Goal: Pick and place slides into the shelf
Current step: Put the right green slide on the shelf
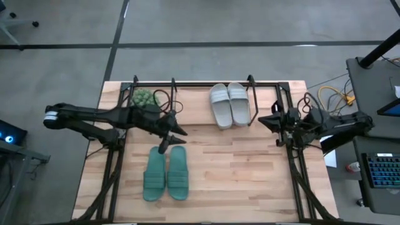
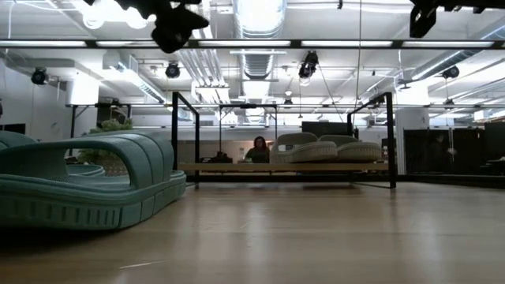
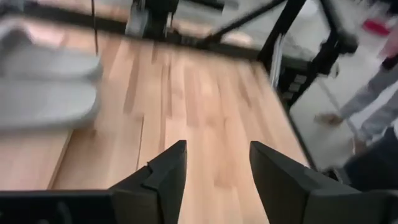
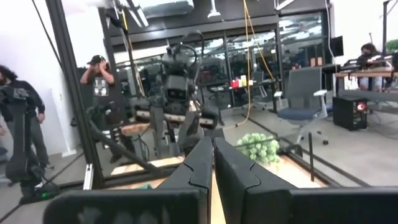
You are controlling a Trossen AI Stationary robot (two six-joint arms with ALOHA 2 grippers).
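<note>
The teal-green pair of slides (image 1: 165, 174) lies side by side, soles down, on the table's near left half, and looms close in the low view (image 2: 87, 181). The pale grey pair (image 1: 230, 104) rests soles down on the shelf's base (image 2: 284, 166), right of its middle. The black wire shelf (image 1: 187, 83) stands along the far edge. My left gripper (image 1: 180, 128) hovers open above the table, just beyond the teal pair's far ends; its wrist view (image 3: 217, 168) shows bare wood between the fingers and the grey pair (image 3: 43, 87) off to one side. My right gripper (image 1: 261, 120) waits shut (image 4: 213, 146) by the shelf's right end.
A small green potted plant (image 1: 144, 98) sits in the shelf's left end, close behind my left arm. Bare wooden table (image 1: 250, 175) spreads over the near right half. Black frame legs (image 1: 300, 181) run along both table sides. People stand in the room beyond (image 4: 99, 74).
</note>
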